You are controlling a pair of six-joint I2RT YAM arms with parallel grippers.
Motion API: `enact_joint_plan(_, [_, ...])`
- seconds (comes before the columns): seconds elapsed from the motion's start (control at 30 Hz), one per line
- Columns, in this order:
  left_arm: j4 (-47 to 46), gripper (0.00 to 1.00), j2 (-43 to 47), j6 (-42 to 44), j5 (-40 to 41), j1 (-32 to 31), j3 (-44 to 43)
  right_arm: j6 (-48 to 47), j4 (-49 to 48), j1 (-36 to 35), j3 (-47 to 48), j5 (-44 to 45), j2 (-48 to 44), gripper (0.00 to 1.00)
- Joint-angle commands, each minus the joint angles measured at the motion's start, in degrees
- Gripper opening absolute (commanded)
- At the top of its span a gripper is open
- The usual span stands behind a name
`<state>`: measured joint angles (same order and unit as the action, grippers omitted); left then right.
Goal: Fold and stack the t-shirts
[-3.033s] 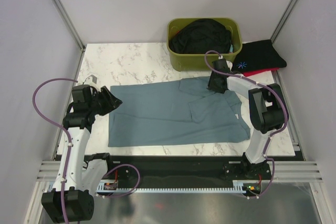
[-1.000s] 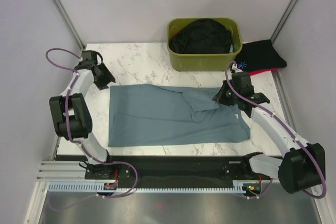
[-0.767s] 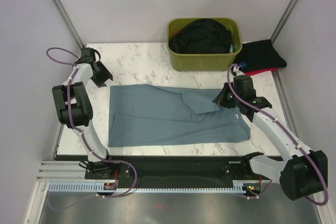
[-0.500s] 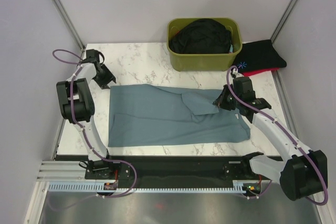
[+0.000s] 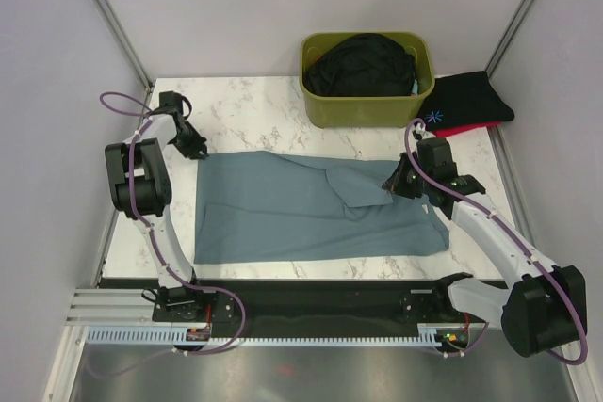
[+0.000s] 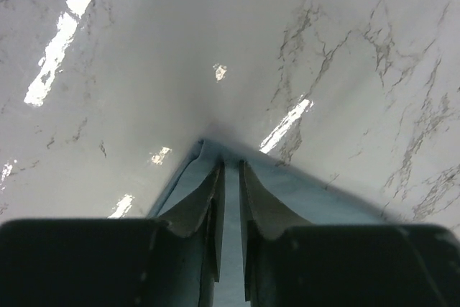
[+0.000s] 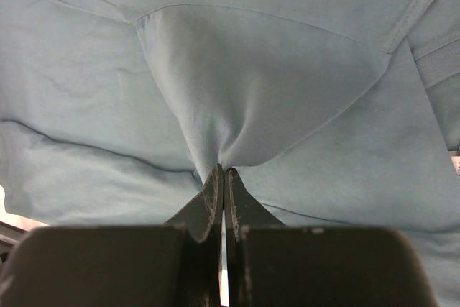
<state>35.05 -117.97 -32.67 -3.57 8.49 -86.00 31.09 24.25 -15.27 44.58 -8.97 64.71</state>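
A large teal-blue t-shirt (image 5: 283, 214) lies spread flat across the marble table. My left gripper (image 5: 196, 152) is at its far left corner. In the left wrist view the jaws (image 6: 230, 167) stand a narrow gap apart with that corner of the shirt (image 6: 316, 195) between them, not yet pinched. My right gripper (image 5: 388, 185) is shut on a raised fold near the shirt's right sleeve; the right wrist view shows the cloth (image 7: 287, 70) puckered into the fingertips (image 7: 223, 172). A folded black t-shirt with blue print (image 5: 466, 101) lies on a red one (image 5: 462, 129) at the far right.
An olive-green bin (image 5: 318, 105) holding crumpled black t-shirts (image 5: 363, 63) stands at the back, right of centre. Bare marble (image 5: 245, 110) lies behind the teal shirt. Grey walls close in left and right.
My left gripper has swung from the far left edge of the table down to the shirt's far left corner and is closing on it. My right gripper has closed on its fold and lifted it.
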Motion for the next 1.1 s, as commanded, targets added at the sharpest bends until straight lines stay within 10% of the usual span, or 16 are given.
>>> enact_joint_plan(0.0, [-0.9,0.19,-1.0,-1.0,-0.5,-0.2,-0.8,-1.2,-0.6,-0.2,0.8,0.8,-0.2,0.00])
enact_joint_plan(0.13, [-0.9,0.02,-1.0,-0.6,-1.8,-0.3,-1.3,-1.6,-0.5,-0.2,1.1,1.3,-0.1,0.00])
enact_joint_plan(0.37, [-0.8,0.02,2.2,0.2,-0.6,-0.3,-2.1,-3.8,3.2,0.0,8.3,3.1,0.4,0.00])
enact_joint_plan(0.53, [0.5,0.41,2.5,0.8,2.9,-0.4,-2.8,-3.8,4.0,0.0,11.1,2.9,0.5,0.00])
enact_joint_plan(1.07, [1.3,0.48,-1.4,1.6,8.8,-1.5,-5.0,-3.8,3.7,0.0,7.5,2.4,-0.3,0.00])
